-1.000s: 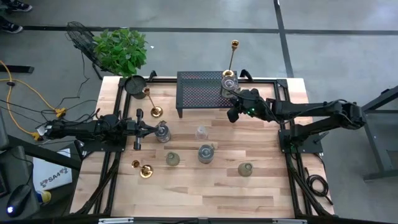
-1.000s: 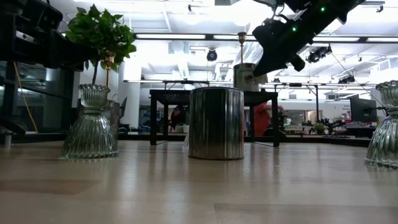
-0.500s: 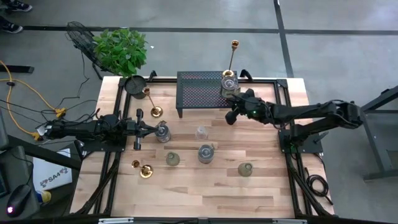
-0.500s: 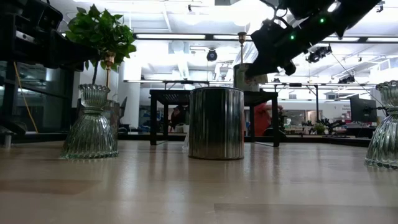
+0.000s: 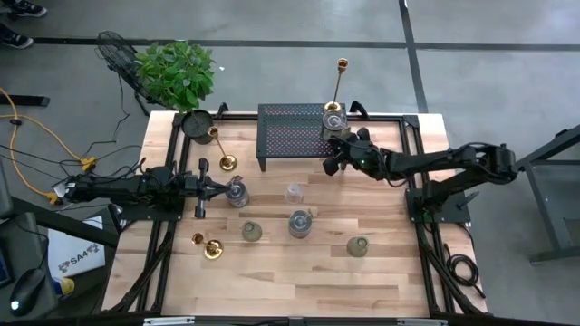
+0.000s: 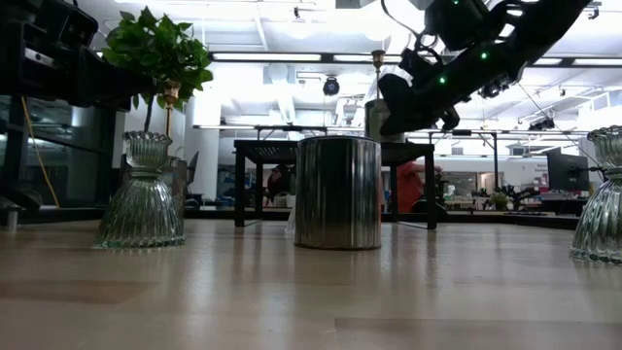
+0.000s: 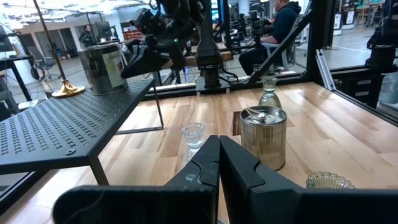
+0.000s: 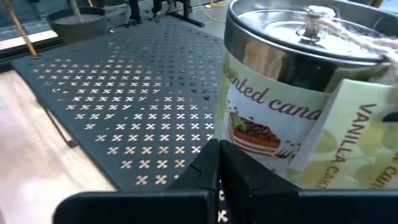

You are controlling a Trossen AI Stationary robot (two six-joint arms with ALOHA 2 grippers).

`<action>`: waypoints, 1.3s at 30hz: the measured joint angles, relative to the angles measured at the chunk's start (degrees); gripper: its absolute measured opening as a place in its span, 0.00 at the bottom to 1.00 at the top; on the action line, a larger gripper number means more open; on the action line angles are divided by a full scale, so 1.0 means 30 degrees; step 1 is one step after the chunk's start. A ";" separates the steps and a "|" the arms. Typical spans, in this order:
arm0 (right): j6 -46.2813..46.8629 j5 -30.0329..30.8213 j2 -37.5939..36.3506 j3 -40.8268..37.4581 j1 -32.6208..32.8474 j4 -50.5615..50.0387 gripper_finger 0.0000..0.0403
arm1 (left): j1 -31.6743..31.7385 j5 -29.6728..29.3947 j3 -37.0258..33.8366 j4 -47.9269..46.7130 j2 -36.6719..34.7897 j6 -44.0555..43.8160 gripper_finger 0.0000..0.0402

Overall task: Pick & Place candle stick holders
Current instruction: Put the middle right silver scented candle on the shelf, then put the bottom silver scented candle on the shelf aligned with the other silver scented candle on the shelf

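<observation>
My right gripper [image 5: 330, 165] is shut and hovers at the right end of the black mesh rack [image 5: 290, 136]. A silvery labelled cup [image 8: 292, 93] stands on the rack just ahead of the gripper, which shows above the table in the low view [image 6: 394, 105]. A gold candlestick [image 5: 339, 86] stands upright on the rack. Another gold candlestick [image 5: 222, 149] stands on the table, and a third [image 5: 207, 246] stands near the left edge. My left gripper [image 7: 219, 163] is shut and empty, its tips beside a silvery cup [image 5: 237, 192].
A clear cup [image 5: 293, 193], a silvery cup [image 5: 301, 222] and two greenish cups [image 5: 251, 232] [image 5: 358, 245] stand mid-table. A round black pot [image 5: 196, 122] sits at the far left corner, with a green plant [image 5: 177, 72] beyond it. People sit in the room behind the table.
My right gripper has moved toward the table's left edge and a little down, closer to the silvery cup on the rack. My left arm has kept still.
</observation>
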 joint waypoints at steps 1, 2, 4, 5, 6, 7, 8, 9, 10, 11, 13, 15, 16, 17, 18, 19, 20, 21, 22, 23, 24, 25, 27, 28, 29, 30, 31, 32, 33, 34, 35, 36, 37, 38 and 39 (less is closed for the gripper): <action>-0.0002 -0.0007 0.0000 0.0000 -0.0110 -0.0002 0.01 | 0.0001 0.0000 0.0000 -0.0005 -0.0003 0.0000 0.00; -0.0002 0.0014 0.0000 0.0000 -0.0242 -0.0002 0.01 | -0.0001 0.0000 0.0000 -0.0003 0.0000 0.0000 0.00; -0.0002 0.0152 0.0000 0.0000 -0.0543 -0.0010 0.01 | 0.0004 0.0000 0.0000 -0.0005 -0.0007 0.0000 0.00; -0.0002 0.0157 0.0000 0.0000 -0.0694 -0.0010 0.01 | 0.0004 0.0000 0.0000 -0.0005 0.0000 -0.0007 0.00; -0.0002 0.0118 0.0000 0.0000 -0.0861 -0.0006 0.01 | 0.0004 0.0000 0.0000 -0.0004 -0.0001 0.0000 0.00; -0.0002 0.0028 0.0000 0.0000 -0.1012 -0.0006 0.01 | -0.0001 0.0000 0.0000 -0.0005 0.0000 -0.0002 0.00; -0.0002 -0.0063 0.0000 0.0000 -0.1130 -0.0002 0.01 | 0.0000 0.0000 0.0000 0.0002 -0.0007 -0.0004 0.00; -0.0002 -0.0102 0.0000 0.0000 -0.1226 -0.0008 0.01 | 0.0004 0.0000 0.0000 -0.0002 -0.0003 -0.0004 0.00; -0.0002 -0.0117 0.0000 0.0000 -0.1294 -0.0010 0.01 | -0.0001 0.0000 0.0000 -0.0005 -0.0004 -0.0002 0.00; -0.0002 -0.0130 0.0000 0.0000 -0.1351 -0.0010 0.01 | 0.0000 0.0000 0.0000 0.0000 -0.0002 0.0000 0.00; -0.0002 -0.0452 0.0000 0.0000 -0.1407 -0.0010 0.01 | -0.0001 0.0000 0.0000 0.0001 -0.0006 -0.0006 0.00; -0.0002 -0.0609 0.0000 0.0000 -0.1403 -0.0012 0.01 | -0.0002 0.0000 0.0000 0.0001 0.0000 -0.0001 0.00; -0.0002 -0.0624 0.0000 0.0000 -0.1392 -0.0015 0.01 | -0.0003 0.0000 0.0000 -0.0005 0.0000 0.0000 0.00; -0.0002 -0.0641 0.0000 0.0000 -0.1390 -0.0010 0.01 | -0.0003 0.0000 0.0000 0.0002 -0.0007 0.0000 0.00; -0.0002 -0.0689 0.0000 0.0000 -0.1379 -0.0010 0.01 | -0.0002 0.0000 0.0000 -0.0004 -0.0001 0.0000 0.00; -0.0002 -0.0902 0.0000 0.0000 -0.1385 -0.0010 0.01 | 0.0003 0.0000 0.0000 0.0000 -0.0002 0.0000 0.00; -0.0002 -0.1166 0.0000 0.0000 -0.1385 -0.0002 0.01 | 0.0004 0.0000 0.0000 0.0002 -0.0007 0.0000 0.00; -0.0002 -0.1352 0.0000 0.0000 -0.1385 0.0018 0.01 | 0.0002 0.0000 0.0000 0.0000 -0.0002 -0.0002 0.00; -0.0010 -0.1487 0.0000 0.0000 -0.1385 0.0089 0.01 | -0.0003 0.0000 0.0000 0.0002 -0.0006 -0.0007 0.00; -0.0032 -0.1503 0.0000 0.0000 -0.1381 0.0156 0.01 | -0.0003 0.0000 0.0000 -0.0005 -0.0007 0.0000 0.00; -0.0124 -0.1532 0.0000 0.0000 -0.1378 0.0226 0.01 | -0.0003 0.0000 0.0000 0.0002 -0.0003 0.0000 0.00; -0.0256 -0.1617 0.0000 0.0000 -0.1373 0.0350 0.01 | 0.0001 0.0000 0.0000 -0.0005 -0.0003 0.0000 0.00; -0.0425 -0.2059 -0.0072 0.0000 -0.1304 0.0479 0.01 | -0.0001 0.0000 0.0000 0.0000 -0.0002 0.0000 0.00; -0.0425 -0.2285 -0.0189 0.0000 -0.1220 0.0471 0.01 | 0.0001 0.0000 0.0000 -0.0005 0.0000 -0.0004 0.00; -0.0425 -0.2529 -0.0375 0.0000 -0.1082 0.0418 0.01 | 0.0000 0.0000 0.0000 -0.0002 -0.0007 0.0000 0.00; -0.0418 -0.2602 -0.0598 0.0000 -0.0916 0.0347 0.01 | -0.0001 0.0000 0.0000 -0.0005 0.0000 0.0000 0.00; -0.0423 -0.2598 -0.0863 0.0000 -0.0725 0.0259 0.01 | -0.0002 0.0000 0.0000 0.0001 -0.0006 0.0000 0.00; -0.0452 -0.2581 -0.1124 0.0000 -0.0536 0.0192 0.01 | -0.0003 0.0000 0.0000 0.0002 -0.0001 0.0000 0.00; -0.0522 -0.2586 -0.1389 0.0000 -0.0380 0.0074 0.01 | 0.0004 0.0000 0.0000 -0.0001 0.0000 0.0000 0.00; -0.0609 -0.2574 -0.1659 0.0000 -0.0244 -0.0168 0.01 | -0.0003 0.0000 0.0000 0.0002 -0.0007 -0.0001 0.00; -0.0729 -0.2567 -0.1910 0.0000 -0.0115 -0.0463 0.01 | 0.0003 0.0000 0.0000 0.0001 -0.0001 0.0000 0.00; -0.0845 -0.2557 -0.2172 0.0000 0.0028 -0.0735 0.01 | 0.0001 0.0000 0.0000 -0.0002 -0.0003 0.0000 0.00; -0.0936 -0.2502 -0.2401 0.0000 0.0167 -0.1042 0.01 | 0.0004 0.0000 0.0000 0.0002 0.0000 -0.0003 0.00; -0.0976 -0.2477 -0.2633 0.0000 0.0302 -0.1379 0.01 | 0.0002 0.0000 0.0000 0.0002 -0.0002 -0.0002 0.00; -0.0986 -0.2441 -0.2888 0.0000 0.0432 -0.1695 0.01 | 0.0004 0.0000 0.0000 -0.0004 -0.0006 0.0000 0.00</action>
